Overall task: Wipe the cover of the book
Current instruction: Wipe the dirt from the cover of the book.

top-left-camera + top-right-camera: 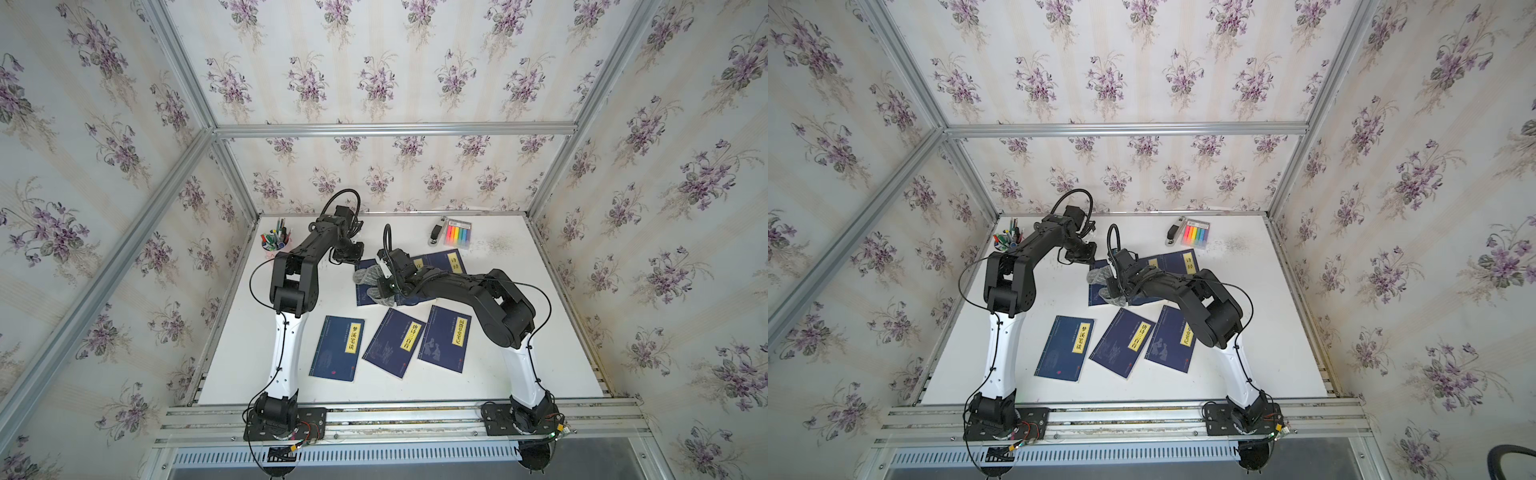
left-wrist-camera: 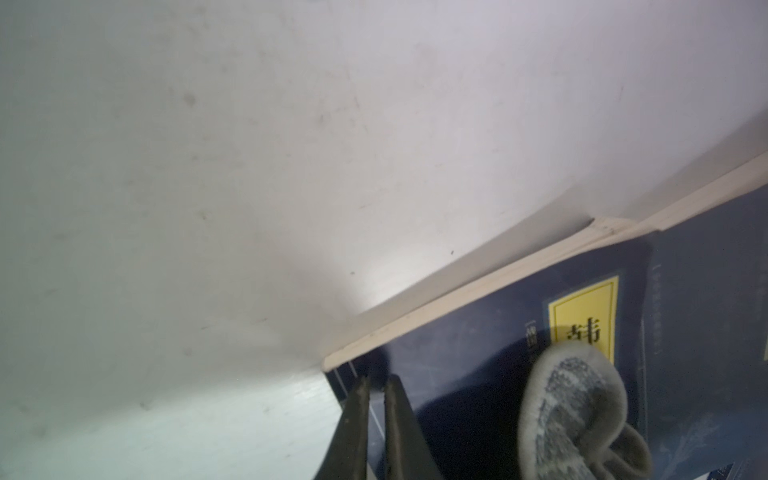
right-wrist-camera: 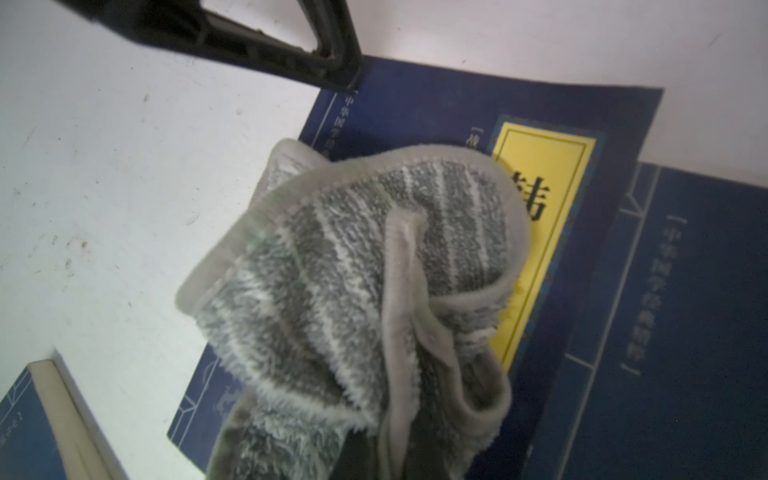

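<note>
- A white counter carries a dark blue book near its centre.
- A grey striped fluffy cloth lies bunched on that book, at the tip of the right gripper.
- The left gripper points down at the book's 11 o'clock corner.
- Three dark blue books with yellow labels lie at 6 o'clock, a cup of coloured pens at 10 o'clock, a pack of coloured highlighters at 1 o'clock.
</note>
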You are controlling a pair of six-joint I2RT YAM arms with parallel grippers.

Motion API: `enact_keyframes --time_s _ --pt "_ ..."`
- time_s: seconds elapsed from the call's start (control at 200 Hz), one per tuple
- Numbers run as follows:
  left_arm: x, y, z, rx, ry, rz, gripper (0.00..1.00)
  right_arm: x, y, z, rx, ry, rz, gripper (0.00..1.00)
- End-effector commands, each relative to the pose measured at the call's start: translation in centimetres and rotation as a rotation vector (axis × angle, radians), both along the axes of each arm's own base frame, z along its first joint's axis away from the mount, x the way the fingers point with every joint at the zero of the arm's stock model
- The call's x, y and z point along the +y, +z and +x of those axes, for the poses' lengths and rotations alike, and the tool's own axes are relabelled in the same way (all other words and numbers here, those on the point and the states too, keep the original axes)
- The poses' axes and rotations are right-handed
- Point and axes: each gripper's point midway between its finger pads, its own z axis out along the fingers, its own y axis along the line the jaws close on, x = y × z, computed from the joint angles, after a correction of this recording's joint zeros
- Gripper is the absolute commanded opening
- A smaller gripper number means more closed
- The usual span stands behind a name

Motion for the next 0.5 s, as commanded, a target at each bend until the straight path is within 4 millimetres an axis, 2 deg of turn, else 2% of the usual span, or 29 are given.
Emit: enact_keyframes --time_s 0.0,0.165,0.345,0.495 --pt "0.6 -1.3 -1.0 0.066 -0.007 0.048 0.09 -4.3 -4.3 -4.3 0.216 -0.025 -0.196 0.00" --pt "0.8 -1.9 -1.3 0.087 -0.019 0.081 0.01 -4.0 -3.7 -2.2 0.198 -0.070 -0.177 0.00" --pt "0.7 -2.0 -1.4 0.091 -0.025 0.090 0.00 -3.5 -3.1 0.8 0.190 -0.105 -0.128 0.00" --pt "0.6 -2.1 -1.5 0.097 -0.029 0.095 0.00 -3.4 -3.7 3.2 0.197 -0.127 -0.126 0.00"
